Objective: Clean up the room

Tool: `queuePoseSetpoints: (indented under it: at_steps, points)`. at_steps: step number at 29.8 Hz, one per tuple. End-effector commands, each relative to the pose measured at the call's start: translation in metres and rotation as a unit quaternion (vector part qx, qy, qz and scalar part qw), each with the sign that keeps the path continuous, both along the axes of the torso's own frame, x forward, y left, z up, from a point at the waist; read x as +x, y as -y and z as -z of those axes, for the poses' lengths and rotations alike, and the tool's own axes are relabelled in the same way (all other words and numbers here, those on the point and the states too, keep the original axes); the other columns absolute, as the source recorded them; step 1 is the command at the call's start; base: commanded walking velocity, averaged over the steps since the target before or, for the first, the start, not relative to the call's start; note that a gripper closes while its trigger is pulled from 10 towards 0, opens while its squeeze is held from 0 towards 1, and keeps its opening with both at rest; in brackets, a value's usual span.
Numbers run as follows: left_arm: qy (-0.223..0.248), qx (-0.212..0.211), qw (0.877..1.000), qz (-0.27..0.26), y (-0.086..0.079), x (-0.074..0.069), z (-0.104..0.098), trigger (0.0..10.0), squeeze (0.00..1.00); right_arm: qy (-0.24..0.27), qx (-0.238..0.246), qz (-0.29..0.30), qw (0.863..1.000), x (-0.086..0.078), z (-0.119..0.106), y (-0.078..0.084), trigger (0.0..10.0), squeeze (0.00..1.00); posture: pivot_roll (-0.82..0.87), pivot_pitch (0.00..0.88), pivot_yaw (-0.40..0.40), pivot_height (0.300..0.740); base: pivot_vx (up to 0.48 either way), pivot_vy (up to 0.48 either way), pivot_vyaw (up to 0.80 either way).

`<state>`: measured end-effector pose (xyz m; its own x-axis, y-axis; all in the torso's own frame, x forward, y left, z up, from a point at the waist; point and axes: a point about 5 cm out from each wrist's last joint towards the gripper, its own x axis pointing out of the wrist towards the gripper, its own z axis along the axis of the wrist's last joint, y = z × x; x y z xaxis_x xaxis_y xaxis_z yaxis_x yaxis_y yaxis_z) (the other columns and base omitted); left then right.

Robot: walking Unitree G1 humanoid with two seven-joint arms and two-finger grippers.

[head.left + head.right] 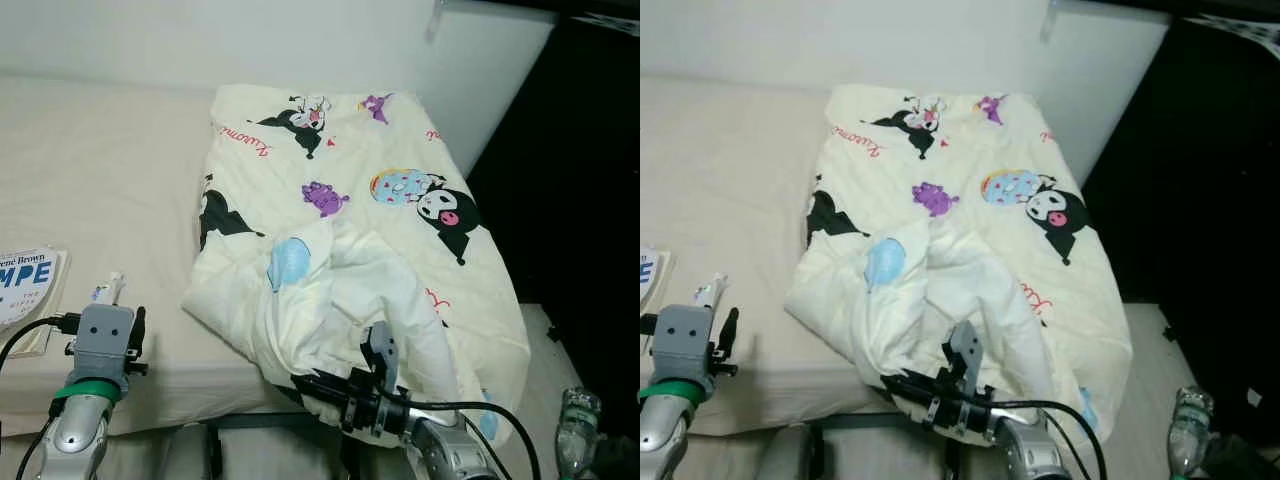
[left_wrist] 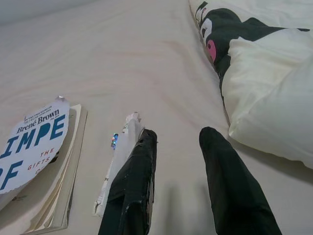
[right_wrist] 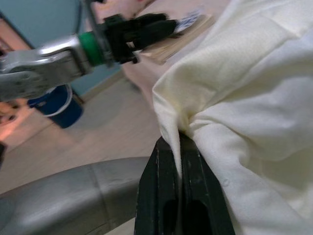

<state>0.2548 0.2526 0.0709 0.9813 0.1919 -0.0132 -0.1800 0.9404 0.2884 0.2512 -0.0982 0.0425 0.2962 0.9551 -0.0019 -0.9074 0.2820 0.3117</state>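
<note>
Right pincer (image 3: 182, 147) clamped on quilt (image 1: 400, 200) edge; left pincer (image 2: 178, 161) apart over bed (image 1: 110, 170).

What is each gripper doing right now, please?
Left gripper: open, holding nothing, over the bed sheet beside a small tube.
Right gripper: closed on a fold of the cream blanket.
</note>
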Motion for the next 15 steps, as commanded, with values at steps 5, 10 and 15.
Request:
queuePoseSetpoints:
  at_steps: [5,10,15]
  points:
    - [-0.008,0.0,1.0,0.004,0.003,-0.004,0.006,10.0,0.0,-0.021,0.01,-0.035,0.999,-0.008,-0.003,0.001,0.0,0.0,0.1,0.038,-0.069,0.606,0.0,0.0,0.0]
    - [-0.009,0.001,1.0,0.004,0.004,-0.004,0.007,10.0,0.0,-0.051,0.036,-0.058,0.996,-0.012,-0.009,0.002,7.4,0.61,0.09,0.04,-0.069,0.606,0.0,0.0,0.0]
    - [-0.009,0.0,1.0,0.004,0.004,-0.003,0.007,10.0,0.0,-0.086,0.056,-0.068,0.992,-0.013,-0.014,0.006,10.0,1.0,0.09,0.038,-0.07,0.606,0.0,0.0,0.0]
